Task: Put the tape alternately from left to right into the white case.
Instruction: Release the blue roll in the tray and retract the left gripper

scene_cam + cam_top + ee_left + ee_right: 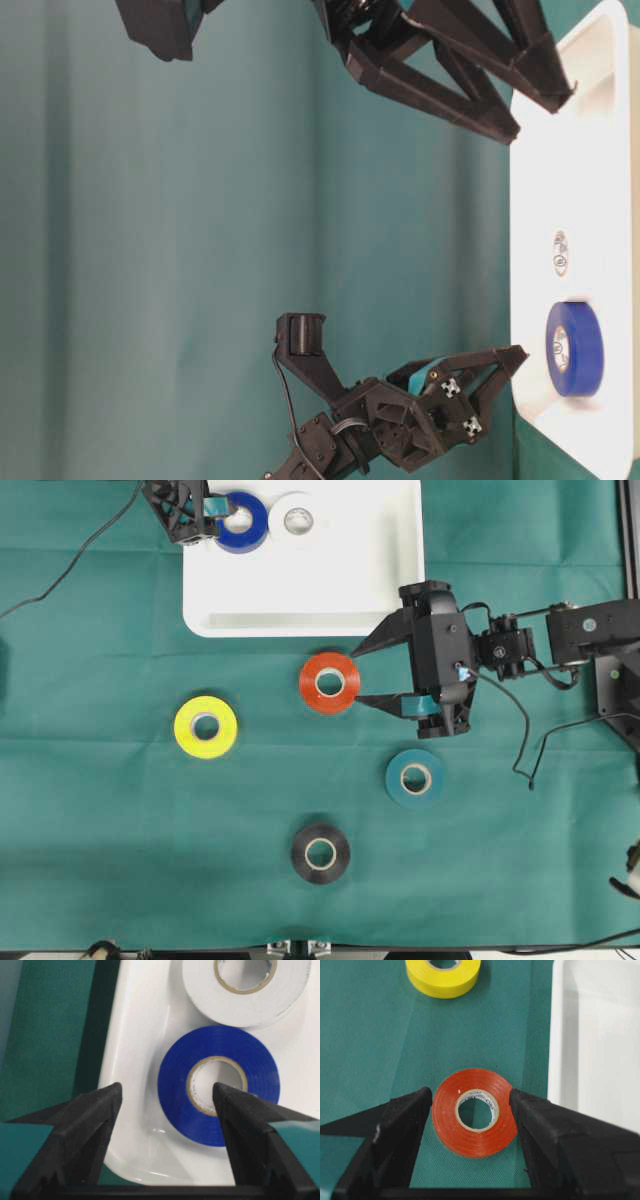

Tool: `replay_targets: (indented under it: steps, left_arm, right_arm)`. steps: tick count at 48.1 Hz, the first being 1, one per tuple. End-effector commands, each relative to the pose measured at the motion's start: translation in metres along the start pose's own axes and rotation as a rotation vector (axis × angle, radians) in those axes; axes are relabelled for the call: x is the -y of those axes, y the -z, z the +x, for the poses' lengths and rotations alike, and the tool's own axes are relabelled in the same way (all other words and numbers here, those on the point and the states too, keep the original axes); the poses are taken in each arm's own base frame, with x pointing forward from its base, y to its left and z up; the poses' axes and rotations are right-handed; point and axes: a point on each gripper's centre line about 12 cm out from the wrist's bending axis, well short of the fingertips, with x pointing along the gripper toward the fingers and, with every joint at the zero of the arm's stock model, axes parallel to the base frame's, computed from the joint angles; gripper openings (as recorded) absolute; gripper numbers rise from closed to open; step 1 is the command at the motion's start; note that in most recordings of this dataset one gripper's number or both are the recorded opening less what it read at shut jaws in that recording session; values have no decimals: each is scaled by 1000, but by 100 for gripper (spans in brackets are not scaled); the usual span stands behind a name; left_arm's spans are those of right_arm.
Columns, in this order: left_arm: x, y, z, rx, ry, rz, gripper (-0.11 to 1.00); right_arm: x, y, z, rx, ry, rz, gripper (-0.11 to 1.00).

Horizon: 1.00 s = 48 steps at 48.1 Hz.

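The white case holds the blue tape and the white tape side by side at its far left. My left gripper stands open over the blue roll, one finger above its core, the other over the case wall, holding nothing. The red tape lies on the cloth just below the case. My right gripper is part open above the red roll, not holding it. Yellow tape, teal tape and black tape lie loose on the cloth.
A green cloth covers the table. The case's right part has bare floor. Its near rim runs close beside the right gripper's finger. A black cable crosses the far left.
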Motion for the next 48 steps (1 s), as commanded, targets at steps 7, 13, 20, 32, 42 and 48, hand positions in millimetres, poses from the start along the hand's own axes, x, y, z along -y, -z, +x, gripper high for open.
replay_targets:
  steps: [7, 13, 20, 32, 42, 48]
  left_arm:
    - [-2, -11, -21, 53, -19, 2, 95]
    - [7, -11, -33, 73, -11, 15, 94]
    - [23, -8, -49, 95, 8, 44, 94]
    - [53, -4, -76, 149, 47, 103, 94]
    - [83, -4, -88, 180, 101, 169, 94]
    - [103, -3, -92, 188, 141, 214, 94]
  right_arm:
    - [1, -5, -2, 21, 1, -2, 71]
    - [1, -5, -2, 21, 1, -2, 71]
    - [1, -5, -2, 21, 1, 0, 71]
    - [1, -6, -2, 23, 0, -2, 71]
    - [1, -6, -2, 23, 0, -2, 71]
    - [1, -6, -2, 23, 0, -2, 71]
